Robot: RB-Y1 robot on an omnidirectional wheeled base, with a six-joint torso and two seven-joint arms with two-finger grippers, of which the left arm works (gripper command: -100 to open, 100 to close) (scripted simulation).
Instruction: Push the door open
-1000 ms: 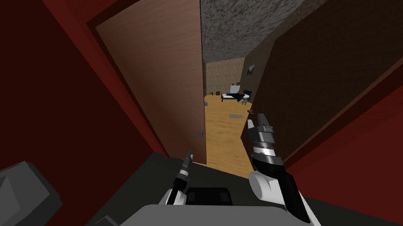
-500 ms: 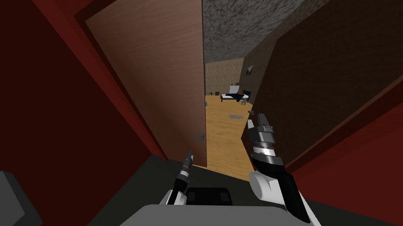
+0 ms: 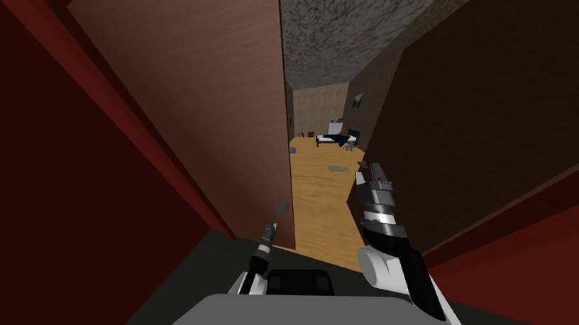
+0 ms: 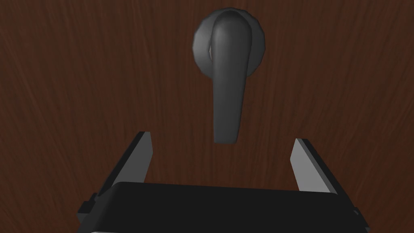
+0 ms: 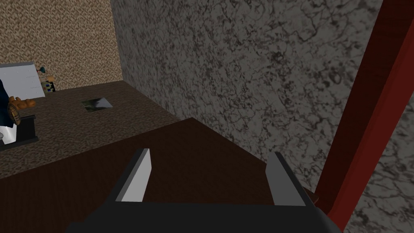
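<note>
1. The brown door [image 3: 214, 96] stands ajar in its dark red frame [image 3: 131, 123]. Past its free edge, a strip of wooden floor [image 3: 317, 188] leads to a far room with a bed [image 3: 337, 137].
2. The door's dark lever handle [image 4: 228, 81] sits low on the door, near its free edge.
3. Our left pincer [image 3: 271, 222] is up against the door face, just short of the handle. Its fingers [image 4: 141, 157] are spread and released. The lever's tip points toward the space between them, and we cannot tell whether anything touches.
4. Our right pincer [image 3: 369, 175] hangs in the opening beside the door's free edge, above the wooden floor. Its fingers [image 5: 139, 174] are spread wide and hold nothing.
5. Compared with a second ago, the door fills much more of the head view and its frame has slid outward, away from the opening. The handle now lies lower and closer to our left pincer. Both arms keep the same pose, so we read much of this shift as our own advance toward the door.
</note>
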